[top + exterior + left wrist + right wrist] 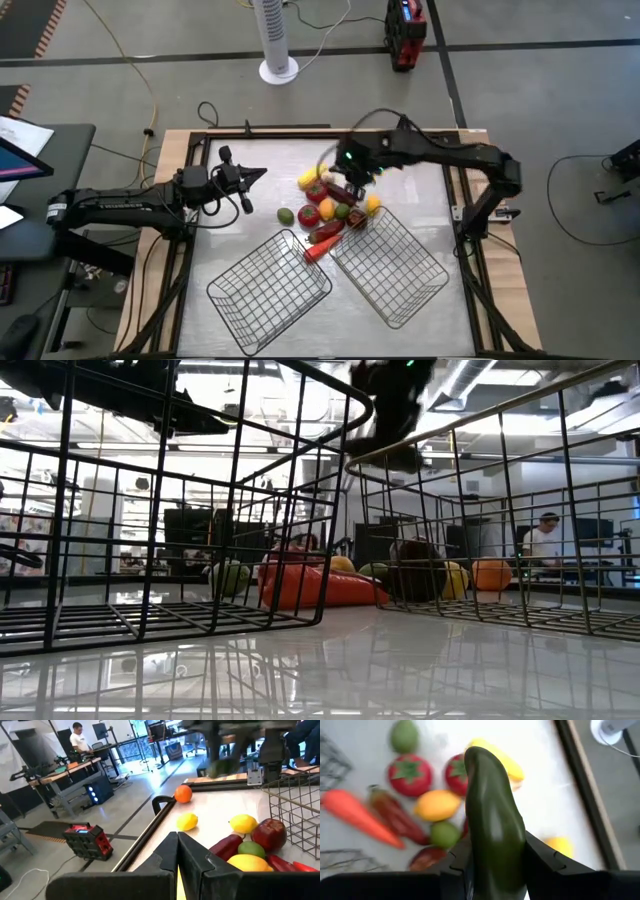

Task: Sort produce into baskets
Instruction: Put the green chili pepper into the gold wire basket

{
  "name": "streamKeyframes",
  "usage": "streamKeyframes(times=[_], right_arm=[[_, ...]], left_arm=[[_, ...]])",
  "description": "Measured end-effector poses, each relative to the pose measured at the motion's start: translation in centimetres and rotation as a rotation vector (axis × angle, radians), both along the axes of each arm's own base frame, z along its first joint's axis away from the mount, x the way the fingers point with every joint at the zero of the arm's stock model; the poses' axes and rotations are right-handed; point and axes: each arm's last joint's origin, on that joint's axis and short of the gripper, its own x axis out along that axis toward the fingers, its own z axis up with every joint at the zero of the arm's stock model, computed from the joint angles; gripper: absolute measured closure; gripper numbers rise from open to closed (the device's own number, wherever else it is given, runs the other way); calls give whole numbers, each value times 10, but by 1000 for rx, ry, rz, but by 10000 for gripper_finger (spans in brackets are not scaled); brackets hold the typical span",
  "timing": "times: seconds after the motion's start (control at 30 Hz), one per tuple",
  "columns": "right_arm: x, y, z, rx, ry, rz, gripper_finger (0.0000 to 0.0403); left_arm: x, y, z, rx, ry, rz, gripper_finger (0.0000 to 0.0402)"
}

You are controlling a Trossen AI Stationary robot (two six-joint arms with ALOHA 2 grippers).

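My right gripper (350,183) is above the produce pile and is shut on a dark green cucumber (492,810). Below it on the table lie two tomatoes (409,774), a lemon (437,805), a lime (445,834), a carrot (355,815) and other pieces. Two wire baskets (270,290) (392,265) stand at the near side of the pile. My left gripper (256,176) is shut and empty, left of the pile; it also shows in the left wrist view (178,855). My right gripper pinches the cucumber's near end (492,865) between its two fingers (542,865), one on each long side. The cucumber's far end sticks out well beyond the fingertips. It is lifted clear above the pile.
An orange (183,793) and a yellow fruit (187,821) lie apart near the table's raised edge (150,827). The carrot (320,588) lies between the two baskets. People and desks stand in the room beyond the table. A fan stands on the floor (278,40).
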Motion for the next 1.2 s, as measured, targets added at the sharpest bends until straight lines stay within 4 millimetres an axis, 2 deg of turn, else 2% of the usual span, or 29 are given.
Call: streamKeyframes(times=[0.23, 0.47, 0.73, 0.87, 1.2], right_arm=[[-29, 59, -13, 48, -122, -49, 256], [-49, 120, -12, 84, -202, -63, 255], [-65, 176, -13, 145, -211, 54, 254], [-72, 193, -13, 228, -184, 124, 254], [-82, 214, -12, 308, -232, 24, 254]], left_arm=[[0, 0, 0, -42, -23, 0, 401], [0, 0, 0, -91, -49, 5, 401], [0, 0, 0, -100, -54, 6, 401], [0, 0, 0, -100, -53, 6, 401], [0, 0, 0, -88, -52, 4, 401]])
